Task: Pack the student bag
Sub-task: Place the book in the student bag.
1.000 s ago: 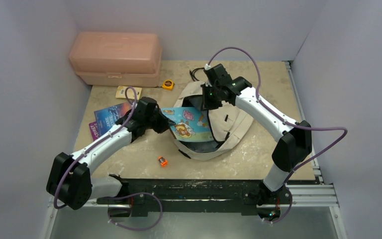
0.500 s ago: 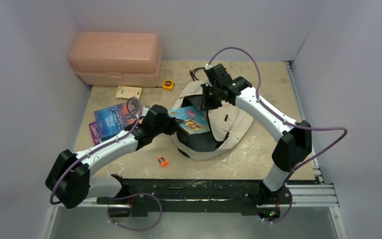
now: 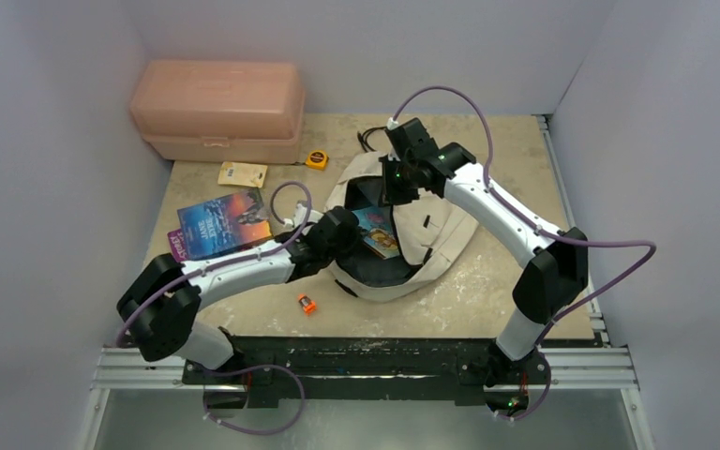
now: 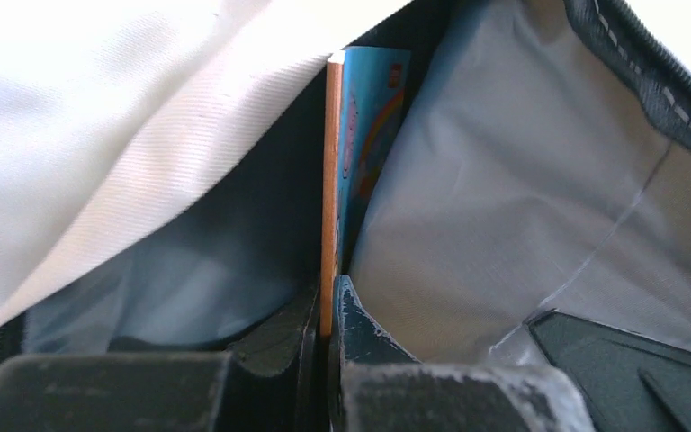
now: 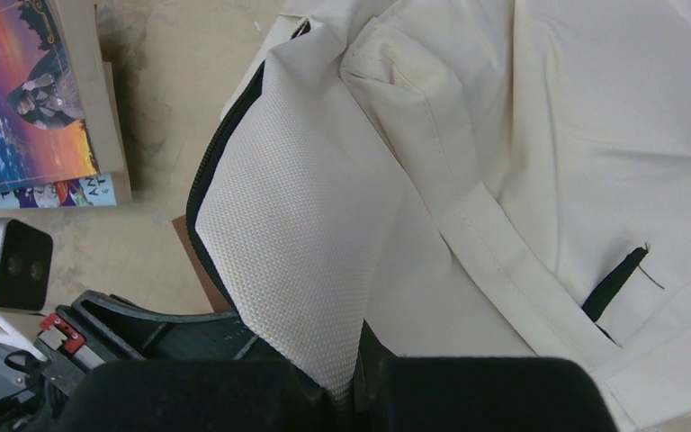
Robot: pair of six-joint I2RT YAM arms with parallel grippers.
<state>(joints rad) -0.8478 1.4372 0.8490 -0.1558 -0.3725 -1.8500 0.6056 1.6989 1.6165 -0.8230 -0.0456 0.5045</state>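
The beige student bag (image 3: pixel 436 234) lies open at mid-table. My right gripper (image 3: pixel 396 190) is shut on the bag's opening flap (image 5: pixel 306 234) and holds it up. My left gripper (image 3: pixel 354 228) is shut on a thin blue picture book (image 3: pixel 378 231) and has it partly inside the bag's mouth. In the left wrist view the book (image 4: pixel 360 135) stands edge-on between the closed fingers, with the bag's grey lining (image 4: pixel 522 198) around it. Much of the book's cover shows in the bag's opening.
Two books (image 3: pixel 223 221) lie left of the bag, also in the right wrist view (image 5: pixel 27 99). A pink plastic box (image 3: pixel 217 111) stands back left, with a card (image 3: pixel 242 172) and yellow tape measure (image 3: pixel 316 159) in front. A small orange object (image 3: pixel 307 303) lies near the front.
My left arm has moved right and pushed the picture book from outside the opening partly into the bag. The right gripper has stayed put holding the flap.
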